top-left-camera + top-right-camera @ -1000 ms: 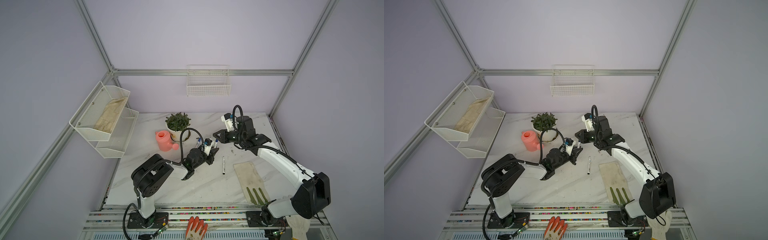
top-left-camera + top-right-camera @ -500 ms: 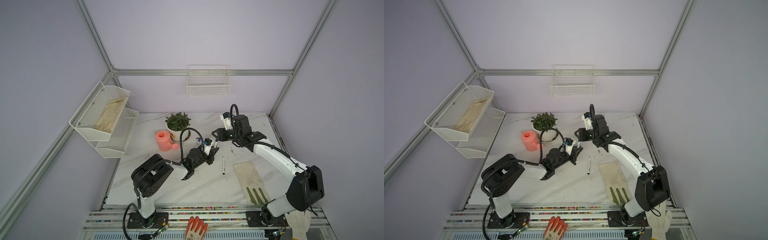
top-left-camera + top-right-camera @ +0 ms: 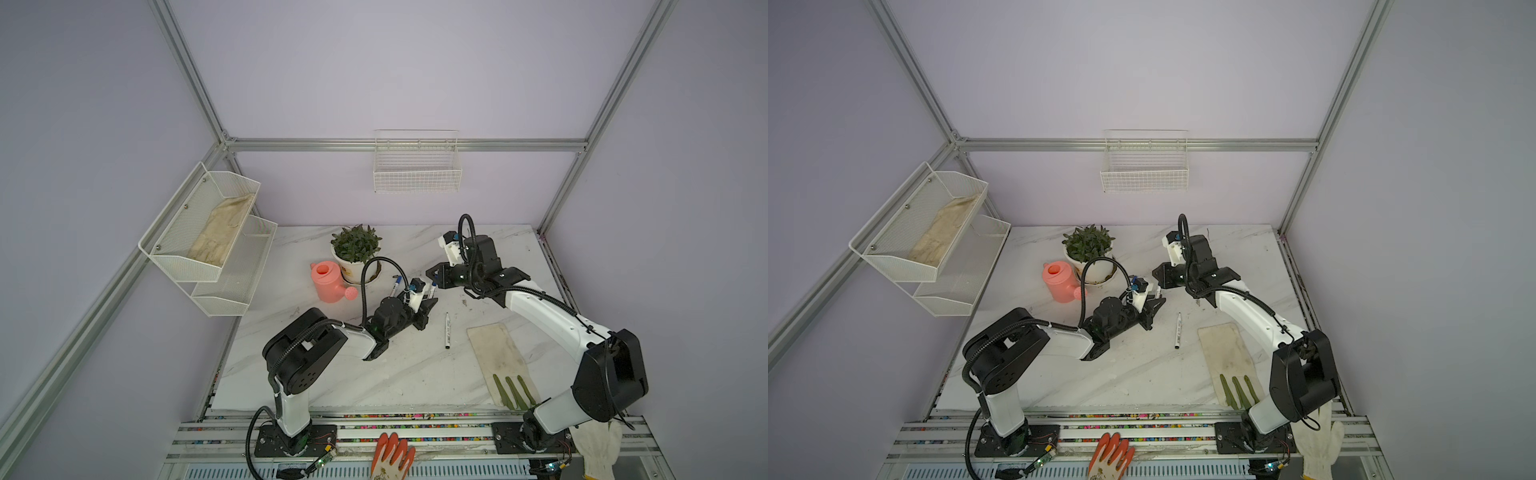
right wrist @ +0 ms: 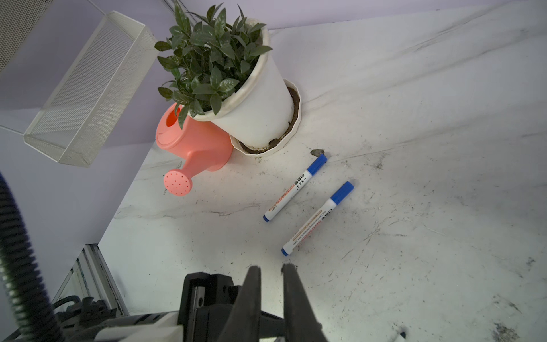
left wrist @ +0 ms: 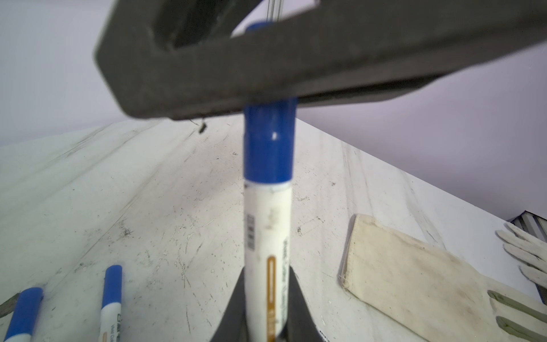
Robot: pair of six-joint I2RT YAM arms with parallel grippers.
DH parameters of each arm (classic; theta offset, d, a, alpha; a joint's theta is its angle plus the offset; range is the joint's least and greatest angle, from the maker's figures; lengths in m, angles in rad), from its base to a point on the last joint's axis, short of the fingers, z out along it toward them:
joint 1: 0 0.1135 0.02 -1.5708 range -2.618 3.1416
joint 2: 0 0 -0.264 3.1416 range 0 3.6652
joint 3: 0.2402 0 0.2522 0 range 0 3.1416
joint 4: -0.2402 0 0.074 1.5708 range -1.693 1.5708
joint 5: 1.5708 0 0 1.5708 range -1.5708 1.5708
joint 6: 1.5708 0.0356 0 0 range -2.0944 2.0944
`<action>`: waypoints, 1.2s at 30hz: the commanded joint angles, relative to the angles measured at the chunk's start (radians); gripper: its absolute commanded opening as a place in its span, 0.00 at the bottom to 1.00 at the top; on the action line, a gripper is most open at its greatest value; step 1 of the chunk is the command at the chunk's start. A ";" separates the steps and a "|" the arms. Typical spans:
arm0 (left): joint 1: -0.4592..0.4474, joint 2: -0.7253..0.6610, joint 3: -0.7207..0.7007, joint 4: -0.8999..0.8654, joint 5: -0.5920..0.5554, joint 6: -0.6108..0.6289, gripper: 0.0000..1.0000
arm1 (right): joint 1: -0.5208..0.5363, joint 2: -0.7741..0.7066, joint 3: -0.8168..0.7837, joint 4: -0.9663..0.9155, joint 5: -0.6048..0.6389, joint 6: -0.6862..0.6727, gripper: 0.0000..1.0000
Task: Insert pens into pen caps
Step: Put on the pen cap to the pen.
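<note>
Stretching a little further toward the far edge of the worktop [image 3: 374,382] than a second ago, the right arm [image 3: 548,316] has brought the right gripper [image 3: 431,274] closer to the left one. Its jaws are now closed on something, most likely the pen's cap. One of its fingers [image 5: 266,68] crosses in front of the blue cap [image 5: 269,145]. That cap sits on the pen [image 5: 266,231], which the left gripper [image 5: 267,284] clenches by the barrel about mid-worktop. I take it this cap is on (fully home, I can't swear) and the pen is nearly finished with.

On the left wall, the two-tier mesh shelf [image 3: 172,232] carries a beige cloth [image 3: 222,230] in its upper tier, and I see nothing in the lower. The wire basket [image 3: 417,174] on the back wall shows nothing inside. Near the far edge a white pot [image 4: 254,118] holds a leafy plant [image 4: 207,56], with the pink watering can [image 4: 192,142] close against it.

Two more blue-capped pens [image 4: 318,217] lie just beside the pot. A black-ended pen [image 3: 447,330] lies toward the right edge from the left gripper, and I can't tell whether that one is capped.
</note>
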 commanded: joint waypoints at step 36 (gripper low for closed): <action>0.279 -0.139 0.600 0.424 -0.238 0.054 0.00 | 0.030 0.173 -0.082 -0.363 -0.129 -0.091 0.00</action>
